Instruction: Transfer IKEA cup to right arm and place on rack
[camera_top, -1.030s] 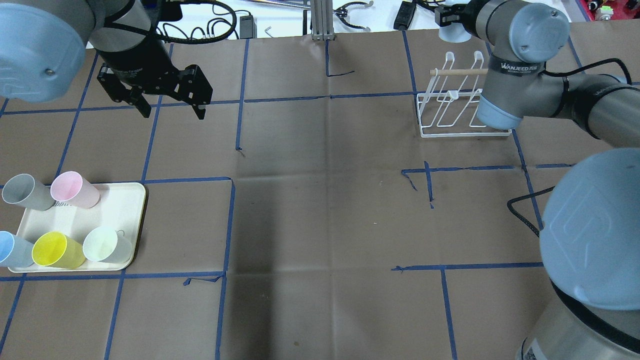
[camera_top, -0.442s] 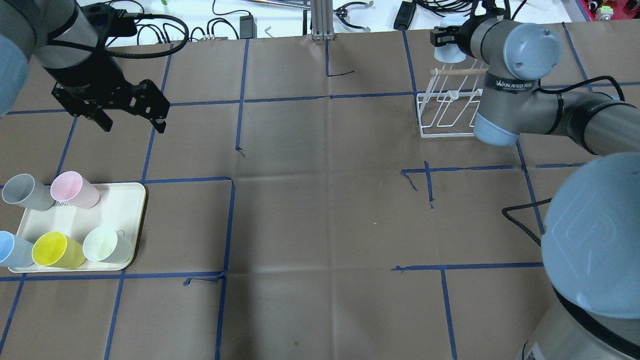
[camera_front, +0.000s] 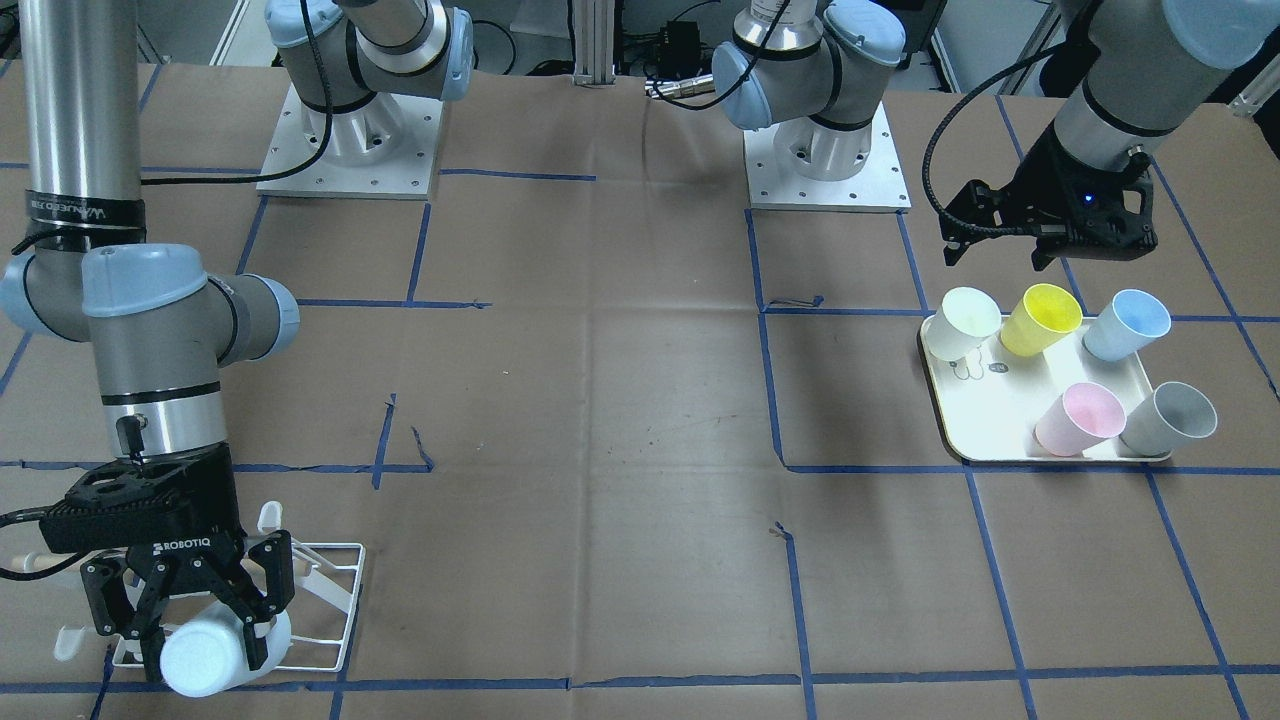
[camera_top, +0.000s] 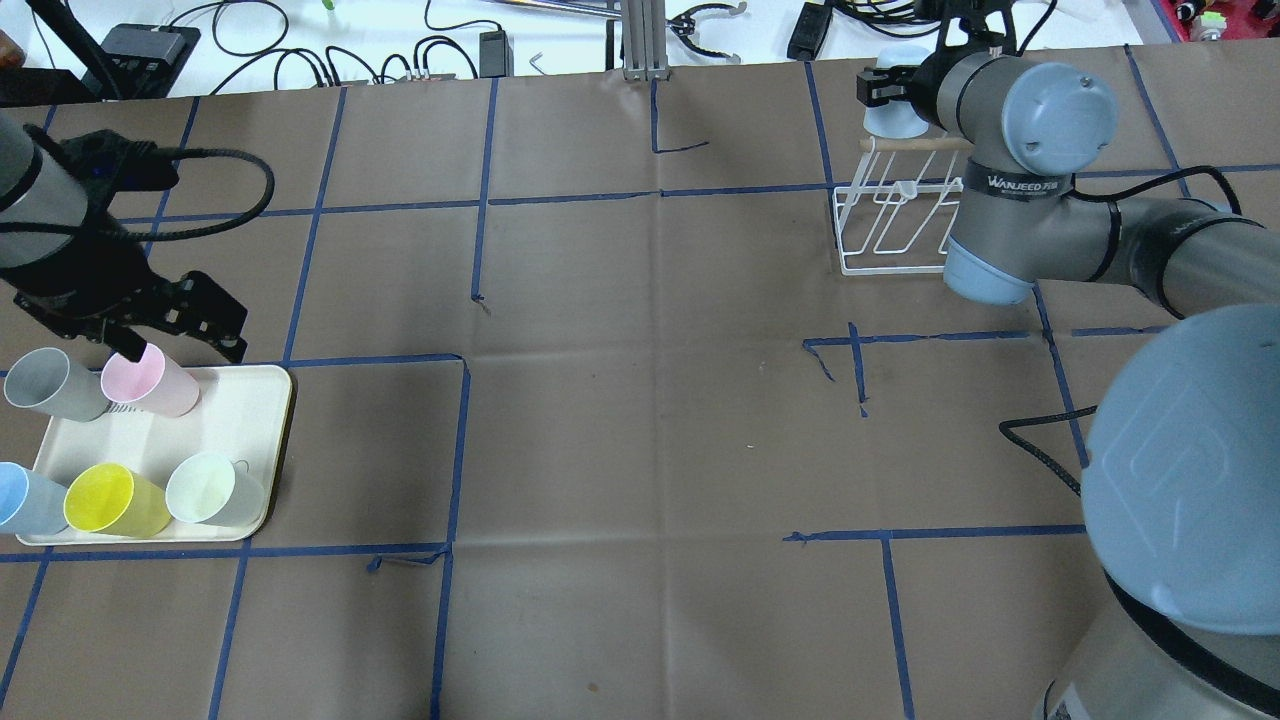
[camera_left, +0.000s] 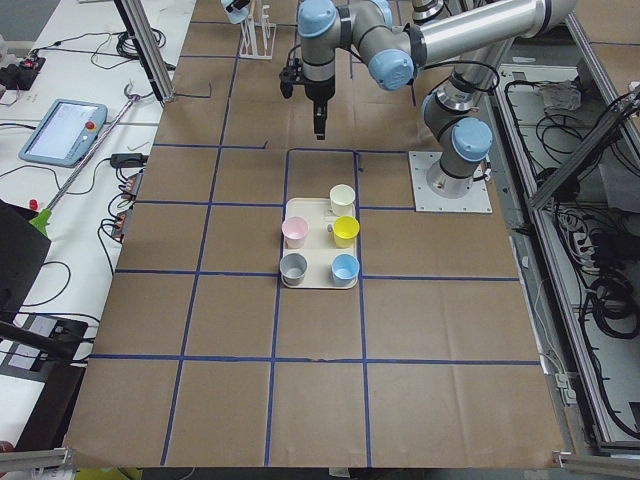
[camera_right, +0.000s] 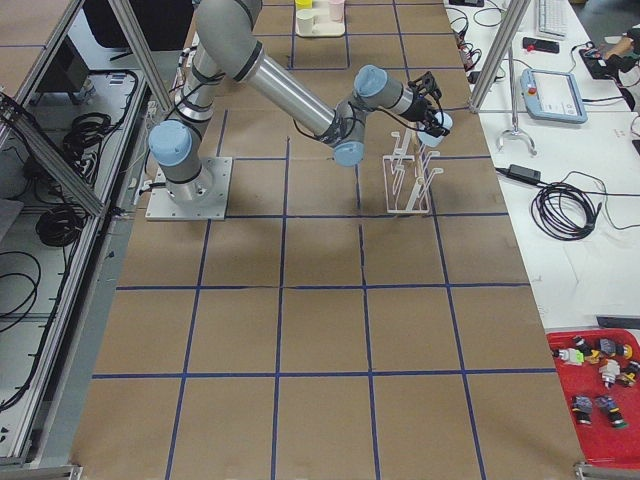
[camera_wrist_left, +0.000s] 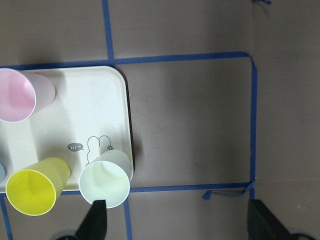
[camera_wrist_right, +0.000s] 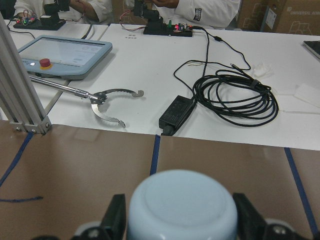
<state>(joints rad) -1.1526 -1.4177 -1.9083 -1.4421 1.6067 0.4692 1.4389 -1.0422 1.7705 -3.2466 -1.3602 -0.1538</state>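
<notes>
pale-blue plastic cup (camera_wrist_right: 182, 205): inverted, base up, clamped in right gripper (camera_front: 203, 655) at the 12 o'clock end of the white wire rack with wooden rod (camera_top: 890, 230); contact with the prongs unclear. Rack upright, table's 1 o'clock in overhead view. silver-grey right arm (camera_top: 1050, 225), lettered black band, reaches across the rack.

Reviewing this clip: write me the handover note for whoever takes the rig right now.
Right gripper: shut on the pale blue cup at the rack's far end.
Left gripper: open, empty, hovering by the tray, which holds five more cups.
Done: the hand-over.
Left: seat the cup on the rack and release; whether it already touches the rack, I cannot tell.
</notes>
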